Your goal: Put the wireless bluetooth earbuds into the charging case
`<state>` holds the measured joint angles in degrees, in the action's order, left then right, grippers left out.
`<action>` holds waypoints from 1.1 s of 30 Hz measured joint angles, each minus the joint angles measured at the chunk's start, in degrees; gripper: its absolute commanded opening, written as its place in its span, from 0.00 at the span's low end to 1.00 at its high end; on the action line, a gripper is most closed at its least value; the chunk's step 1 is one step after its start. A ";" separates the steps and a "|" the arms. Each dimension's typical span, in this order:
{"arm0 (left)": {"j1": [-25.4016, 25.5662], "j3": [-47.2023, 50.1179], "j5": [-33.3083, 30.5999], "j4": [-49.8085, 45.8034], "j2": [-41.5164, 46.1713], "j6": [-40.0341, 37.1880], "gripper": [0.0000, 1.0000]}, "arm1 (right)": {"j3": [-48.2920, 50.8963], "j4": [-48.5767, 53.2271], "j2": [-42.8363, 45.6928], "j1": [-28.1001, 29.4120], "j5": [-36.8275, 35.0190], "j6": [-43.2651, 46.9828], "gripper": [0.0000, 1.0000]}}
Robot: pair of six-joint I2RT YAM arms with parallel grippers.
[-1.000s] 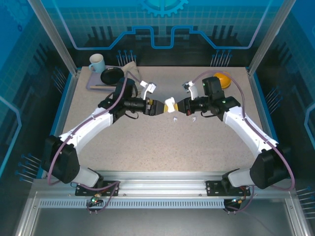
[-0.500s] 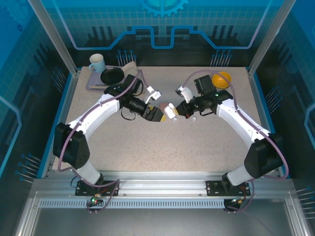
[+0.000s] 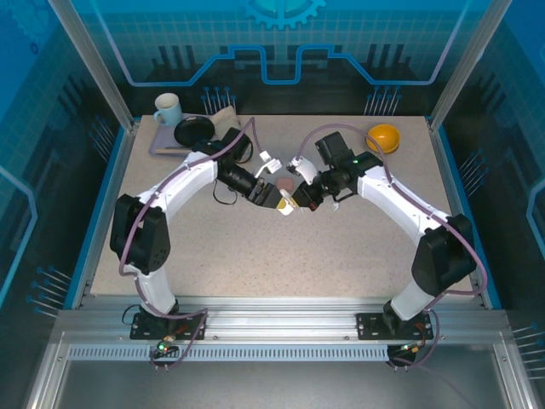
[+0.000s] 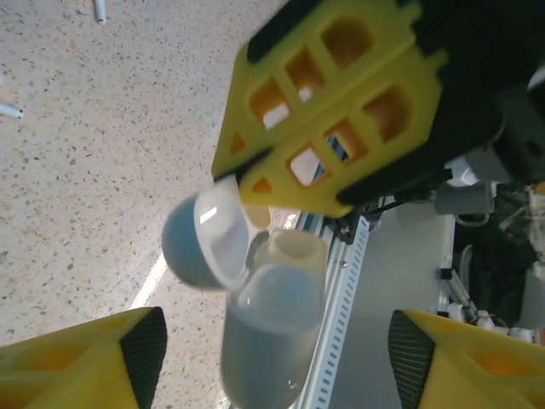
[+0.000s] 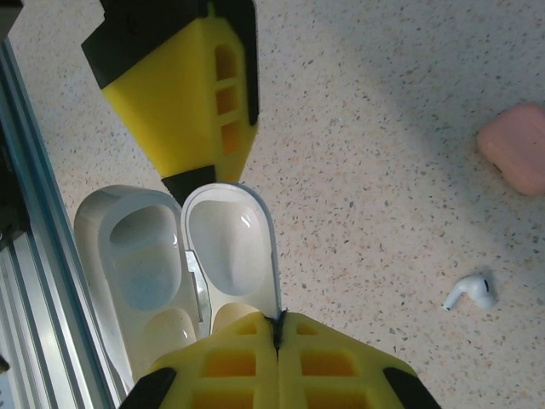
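Centre of the counter (image 3: 255,256), both arms meeting tip to tip.

Right pincer (image 5: 277,328): fingers pressed together, clamped on the thin rim of one half of the white case (image 5: 230,243). The case hangs open, hinged halves side by side, hollows facing the right wrist camera. The pinched half reads as the lid, judging by its shorter, rounder shell in the left wrist view.

Left pincer (image 4: 274,345): fingers well apart, the white case's body between them, aimed at the open case from the left.

White earbud (image 5: 470,291): loose on the counter, roughly level with the held case and off to its right. Long axis runs roughly near to far, stem end toward the case. The pink case (image 5: 515,149) sits further out on the far side, closed as far as I can tell, cut by the frame edge.

Key relation: the bud is closer to the right pincer, but that one is occupied with the case. The free left pincer has the held case between it and the bud, so a pickup likely means reaching around the case.

Hard to read:
- Whether any well in the white case already holds a bud; the hollows look empty, not certain.
- Two small white bits (image 4: 98,10) at the left wrist view's top-left corner; possibly bud stems, too small to tell.
- No salmon-pink buds made out.
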<state>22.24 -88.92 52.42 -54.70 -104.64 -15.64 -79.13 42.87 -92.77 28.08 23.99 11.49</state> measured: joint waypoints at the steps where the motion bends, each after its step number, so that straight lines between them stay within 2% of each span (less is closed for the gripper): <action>1: -0.13 -0.26 0.52 -0.35 -0.39 -0.42 0.66 | -0.02 0.15 -0.11 0.15 0.00 0.00 0.00; 16: -0.46 -1.38 5.88 -5.07 -2.36 -4.50 0.57 | -1.25 0.42 -0.26 0.42 0.00 0.00 0.00; 27: -0.46 -1.36 7.06 -5.25 -3.56 -5.40 0.46 | -1.70 0.42 -0.26 0.44 0.02 -0.02 0.00; 33: -0.46 -1.36 7.43 -5.22 -4.02 -5.49 0.44 | -1.88 0.42 -0.26 0.44 0.00 -0.02 0.00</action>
<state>21.78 -90.28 59.86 -59.92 -108.66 -21.12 -81.01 43.29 -93.03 28.51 23.99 11.46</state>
